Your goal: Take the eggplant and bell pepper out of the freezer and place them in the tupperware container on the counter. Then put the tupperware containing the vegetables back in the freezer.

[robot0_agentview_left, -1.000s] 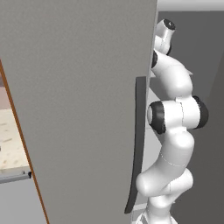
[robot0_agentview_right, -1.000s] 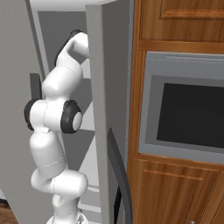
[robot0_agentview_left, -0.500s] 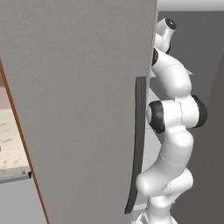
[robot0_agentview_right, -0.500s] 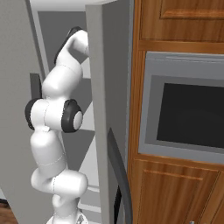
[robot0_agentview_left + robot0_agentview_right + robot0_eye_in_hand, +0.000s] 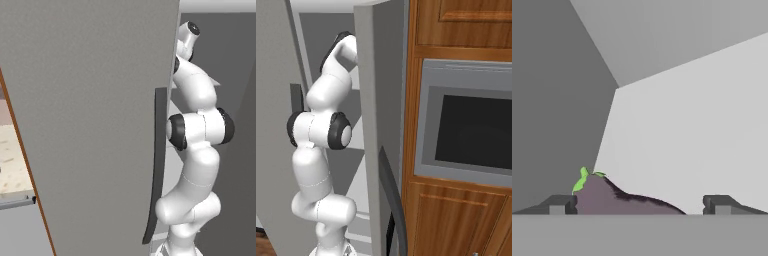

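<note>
The eggplant, a dull purple lump with a bright green stem at its left end, lies on a pale shelf inside the freezer, close under the hand camera. The gripper stands with its two dark fingertips spread wide, one on each side of the eggplant, the left tip just beside the stem. Grey inner walls meet in a corner beyond it. The freezer's big grey door with its long dark handle stands open left of the arm. At far left the beige counter shows; at right, wooden cabinets frame a built-in oven.
</note>
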